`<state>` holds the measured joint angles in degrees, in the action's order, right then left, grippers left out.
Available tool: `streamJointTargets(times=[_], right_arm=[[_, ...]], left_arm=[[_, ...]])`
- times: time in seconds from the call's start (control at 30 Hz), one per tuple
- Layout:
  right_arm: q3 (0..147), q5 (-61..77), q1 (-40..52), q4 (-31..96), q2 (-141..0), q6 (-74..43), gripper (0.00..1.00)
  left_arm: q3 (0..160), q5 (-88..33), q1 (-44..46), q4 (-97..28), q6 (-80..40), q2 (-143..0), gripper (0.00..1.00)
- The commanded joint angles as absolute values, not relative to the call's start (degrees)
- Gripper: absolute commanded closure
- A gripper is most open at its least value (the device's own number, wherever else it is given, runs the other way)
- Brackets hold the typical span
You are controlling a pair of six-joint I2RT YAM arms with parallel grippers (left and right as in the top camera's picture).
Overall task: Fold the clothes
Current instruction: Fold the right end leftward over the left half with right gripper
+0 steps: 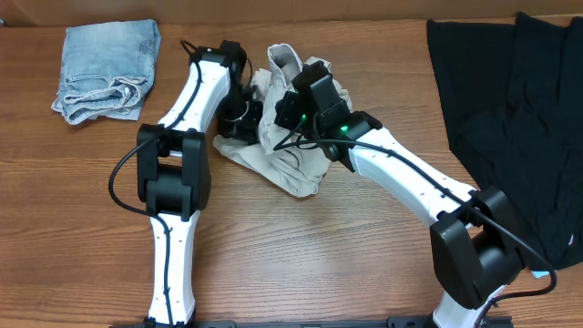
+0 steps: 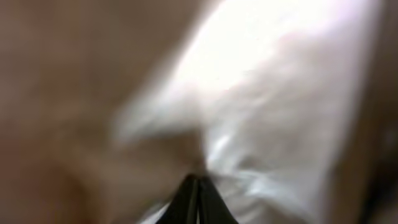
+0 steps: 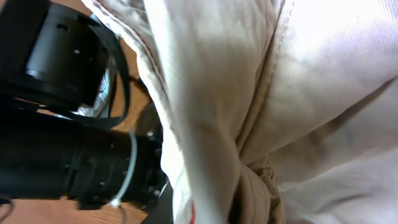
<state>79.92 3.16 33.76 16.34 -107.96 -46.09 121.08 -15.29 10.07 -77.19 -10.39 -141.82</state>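
Overhead only: light-blue denim garment (image 1: 105, 68) far left on the table (image 1: 301, 264), black garments (image 1: 510, 118) far right, the shorts (image 1: 291, 150) crumpled in a heap at centre between both arms.

Left wrist view is heavily blurred. Left pincer (image 2: 198, 198) has its fingers drawn together at a crease, with pale cloth puckering out from the tips.

Right wrist view is sharp: cream twill, stitched seams and a bunched knot of fabric low in frame, with the left arm (image 3: 62, 149) black beside it. Right pincer (image 1: 303, 98) sits over the heap; cannot tell its opening.
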Motion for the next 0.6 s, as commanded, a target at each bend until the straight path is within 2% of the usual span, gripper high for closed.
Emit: streamJointTargets(times=[0.0, 0.07, 0.1, 0.17, 0.3, 0.33, 0.37, 0.4, 0.53, 0.57], right_arm=[[81.1, 4.1, 34.0, 15.5, -107.1, -46.7, 0.96], [81.1, 4.1, 34.0, 15.5, -107.1, -46.7, 0.96], [81.1, 4.1, 34.0, 15.5, -107.1, -46.7, 0.96], [81.1, 4.1, 34.0, 15.4, -107.1, -46.7, 0.96], [81.1, 7.0, 34.3, 13.3, -107.4, -45.2, 0.96], [81.1, 9.1, 34.8, 11.7, -107.6, -44.2, 0.84], [81.1, 10.2, 35.2, 10.8, -107.8, -43.4, 0.61], [81.1, 12.2, 35.7, 9.7, -107.8, -41.5, 0.33], [81.1, 20.6, 36.9, 7.6, -107.8, -33.2, 0.00], [81.1, 22.3, 36.9, 7.4, -107.8, -32.0, 0.00]], left_arm=[[130.8, -3.2, 7.7, -83.8, -12.9, -142.7, 0.90], [136.9, -0.3, 7.4, -88.5, -13.1, -142.7, 0.76], [141.4, 1.6, 7.4, -91.4, -13.1, -142.7, 0.65], [146.0, 1.9, 7.4, -93.8, -13.1, -142.7, 0.54], [154.7, 1.3, 5.5, -96.4, -16.2, -142.7, 0.41], [157.4, -0.4, 4.2, -96.4, -16.6, -142.7, 0.34], [158.6, -1.4, 3.5, -96.2, -16.6, -142.7, 0.33], [159.7, -2.2, 2.5, -96.0, -16.6, -142.7, 0.32], [161.0, -3.0, -0.6, -95.5, -16.5, -142.7, 0.28], [161.0, -3.0, -1.0, -95.5, -16.3, -142.7, 0.28]])
